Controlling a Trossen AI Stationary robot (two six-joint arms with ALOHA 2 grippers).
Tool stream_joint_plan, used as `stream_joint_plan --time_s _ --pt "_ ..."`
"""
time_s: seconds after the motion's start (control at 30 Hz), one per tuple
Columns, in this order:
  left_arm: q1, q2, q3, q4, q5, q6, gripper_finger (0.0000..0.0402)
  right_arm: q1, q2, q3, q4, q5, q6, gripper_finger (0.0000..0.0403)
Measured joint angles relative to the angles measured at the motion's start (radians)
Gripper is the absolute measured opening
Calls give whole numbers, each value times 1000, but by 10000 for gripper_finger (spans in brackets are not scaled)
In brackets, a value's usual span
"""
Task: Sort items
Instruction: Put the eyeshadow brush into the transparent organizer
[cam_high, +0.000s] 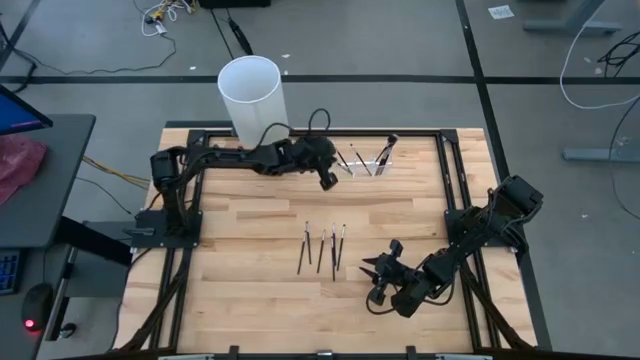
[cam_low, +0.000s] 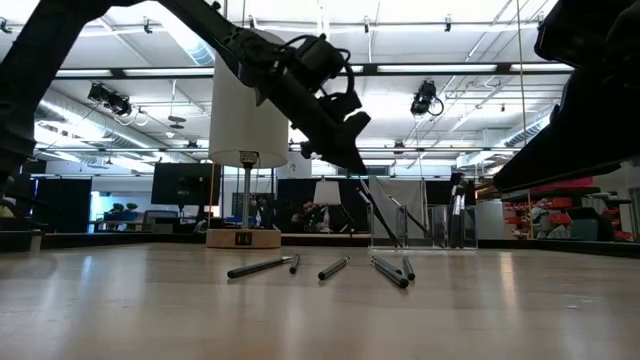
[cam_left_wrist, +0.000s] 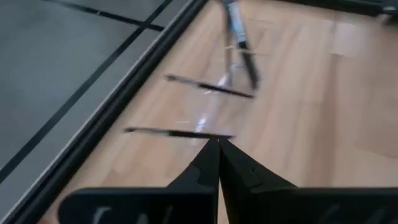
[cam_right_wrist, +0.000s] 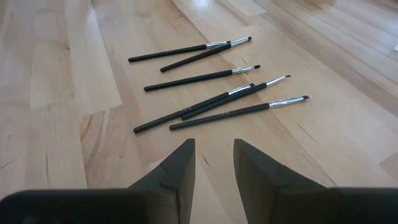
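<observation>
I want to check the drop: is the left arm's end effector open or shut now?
Shut. In the left wrist view the left end effector has its two dark fingers pressed together, no gap, nothing visible between them, near the small clear holder.

- The pale wooden slatted table (cam_high: 260, 215) carries everything, and the two dark arms reach in from its left and right edges.
- The tall white cylinder (cam_high: 251, 95) stands at the far-left part of the table.
- The small clear holder (cam_high: 368, 162) stands at the far edge right of the cylinder, with a few thin sticks leaning in it.
- The left gripper (cam_high: 327, 181) hangs above the table just left of that holder.
- The loose thin dark-handled brushes (cam_high: 322, 247) lie side by side on the middle of the table.
- The right gripper (cam_high: 372, 268) sits just right of those brushes, pointing toward them.
</observation>
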Motion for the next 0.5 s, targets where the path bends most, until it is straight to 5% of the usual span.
stream_joint_plan --time_s 0.5 --pt "39 6 -1 122 -51 39 7 -7 0 0 4 0 -10 111"
